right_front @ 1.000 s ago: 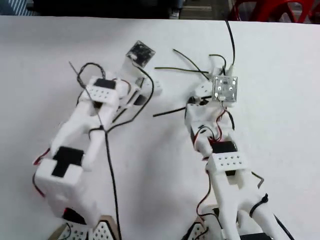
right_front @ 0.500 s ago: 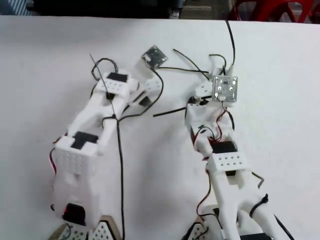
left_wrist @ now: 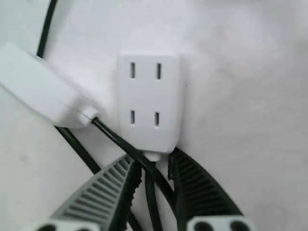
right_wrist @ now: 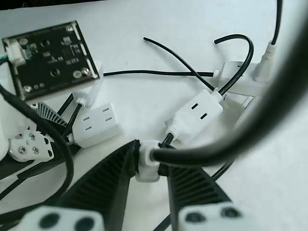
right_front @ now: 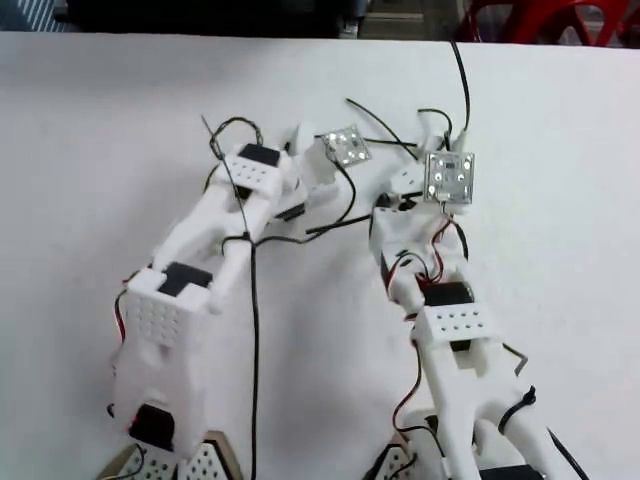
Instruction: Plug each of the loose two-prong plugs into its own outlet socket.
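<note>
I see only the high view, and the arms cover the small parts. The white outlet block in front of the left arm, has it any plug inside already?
Observer: No. In the left wrist view the outlet block shows two pairs of slots, both empty.
Operator: And the right pincer, does it hold something?
Observer: Yes, the right pincer is shut on a white plug.
Operator: Is a socket near that plug?
Observer: A second outlet lies just ahead of it, with two empty slots facing up.
</note>
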Tool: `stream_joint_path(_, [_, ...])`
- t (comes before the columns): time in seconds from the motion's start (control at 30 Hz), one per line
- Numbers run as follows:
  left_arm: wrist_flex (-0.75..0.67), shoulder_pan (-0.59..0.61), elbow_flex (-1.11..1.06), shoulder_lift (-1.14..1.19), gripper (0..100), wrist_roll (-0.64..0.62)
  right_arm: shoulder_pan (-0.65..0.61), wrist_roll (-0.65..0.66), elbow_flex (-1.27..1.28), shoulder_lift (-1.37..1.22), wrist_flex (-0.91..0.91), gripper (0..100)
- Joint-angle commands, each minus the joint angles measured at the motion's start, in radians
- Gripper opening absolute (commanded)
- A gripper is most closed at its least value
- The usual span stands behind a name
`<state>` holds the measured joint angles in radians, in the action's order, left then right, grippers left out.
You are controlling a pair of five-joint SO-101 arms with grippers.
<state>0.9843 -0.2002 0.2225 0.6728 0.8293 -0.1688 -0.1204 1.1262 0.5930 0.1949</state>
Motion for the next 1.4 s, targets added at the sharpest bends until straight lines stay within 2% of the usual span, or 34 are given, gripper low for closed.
stream_joint_path(0.0, [0.084, 0.018, 0.000, -0.058, 9, 0.020, 0.010, -0.006, -0.046, -0.002, -0.018, 1.8])
stream_joint_path(0.3, [0.385, 0.007, -0.002, -0.168, 9, 0.021, 0.010, -0.005, -0.046, -0.002, -0.018, 1.8])
stream_joint_path(0.7, [0.591, 0.024, -0.011, -0.177, 9, 0.011, 0.007, -0.003, -0.046, -0.002, -0.013, 1.8])
stream_joint_path(0.9, [0.644, 0.035, -0.012, -0.180, 9, -0.083, 0.002, -0.002, -0.046, -0.008, -0.012, 1.8])
stream_joint_path(1.07, [0.605, 0.025, -0.126, -0.309, 9, -0.124, 0.002, 0.000, -0.046, -0.010, -0.010, 1.8])
stream_joint_path(1.27, [0.379, 0.010, -0.511, -0.651, 10, -0.127, 0.002, 0.000, -0.046, -0.010, -0.008, 1.8])
stream_joint_path(1.37, [0.273, 0.025, -0.677, -0.794, 14, -0.133, 0.002, 0.000, -0.048, -0.002, 0.018, 1.8])
